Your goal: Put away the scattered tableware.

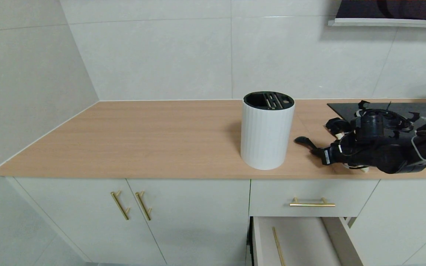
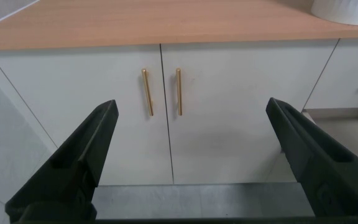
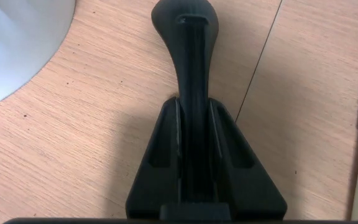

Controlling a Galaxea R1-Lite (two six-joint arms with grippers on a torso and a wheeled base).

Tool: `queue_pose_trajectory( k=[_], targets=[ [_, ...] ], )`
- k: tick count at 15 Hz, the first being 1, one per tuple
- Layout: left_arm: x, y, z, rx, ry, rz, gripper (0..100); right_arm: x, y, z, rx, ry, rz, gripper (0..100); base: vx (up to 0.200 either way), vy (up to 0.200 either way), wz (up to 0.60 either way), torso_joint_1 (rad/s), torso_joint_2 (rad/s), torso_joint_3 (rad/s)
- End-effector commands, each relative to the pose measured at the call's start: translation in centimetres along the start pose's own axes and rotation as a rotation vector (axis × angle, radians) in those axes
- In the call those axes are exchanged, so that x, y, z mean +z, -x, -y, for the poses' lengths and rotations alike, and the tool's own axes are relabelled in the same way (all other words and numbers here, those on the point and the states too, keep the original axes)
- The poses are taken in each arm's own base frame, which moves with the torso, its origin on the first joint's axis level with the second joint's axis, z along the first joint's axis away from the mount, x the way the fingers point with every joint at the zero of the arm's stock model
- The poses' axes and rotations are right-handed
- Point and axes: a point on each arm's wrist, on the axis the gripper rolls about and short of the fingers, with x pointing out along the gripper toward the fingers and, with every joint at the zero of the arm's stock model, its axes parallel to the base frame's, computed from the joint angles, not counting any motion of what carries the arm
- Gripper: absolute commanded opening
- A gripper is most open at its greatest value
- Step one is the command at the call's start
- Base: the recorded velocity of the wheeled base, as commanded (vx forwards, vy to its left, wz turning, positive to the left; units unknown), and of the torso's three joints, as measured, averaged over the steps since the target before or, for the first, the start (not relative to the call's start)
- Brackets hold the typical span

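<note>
The right claw point(image 3: 194, 107) is clamped on a black utensil handle point(image 3: 186, 31) just beside the white holder point(image 1: 267, 133).

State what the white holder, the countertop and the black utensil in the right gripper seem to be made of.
White holder: plastic or ceramic, matt; fine vertical ribs, even colour; cannot tell which.
Countertop: wood or wood-look laminate, matt; grain lines and a seam.
Black utensil: probably plastic, smooth, satin; a moulded groove runs along it.

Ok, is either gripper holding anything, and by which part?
Right gripper clamps a black utensil by its narrow shaft, rounded end sticking out; left gripper open, empty.
</note>
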Motion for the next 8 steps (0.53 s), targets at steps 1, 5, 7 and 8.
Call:
queue_pose_trajectory(
  k=[1,5,7,8],
  targets=[
    [0.0,0.0,0.0,0.000,0.000,0.000,100,0.8,0.9,-0.4,0.004,-0.024,0.002,0,0.000,0.000,0.00,0.000,0.00,0.000],
    [0.0,0.0,0.0,0.000,0.000,0.000,100,3.2,7.7,-2.8,0.018,-0.180,-0.139,0,0.000,0.000,0.00,0.000,0.00,0.000],
    [0.0,0.0,0.0,0.000,0.000,0.000,100,3.8,11.9,-4.1,0.029,-0.270,-0.201,0,0.000,0.000,0.00,0.000,0.00,0.000],
    [0.0,0.0,0.0,0.000,0.000,0.000,100,3.8,14.0,-4.9,0.035,-0.306,-0.220,0,0.000,0.000,0.00,0.000,0.00,0.000]
  ],
)
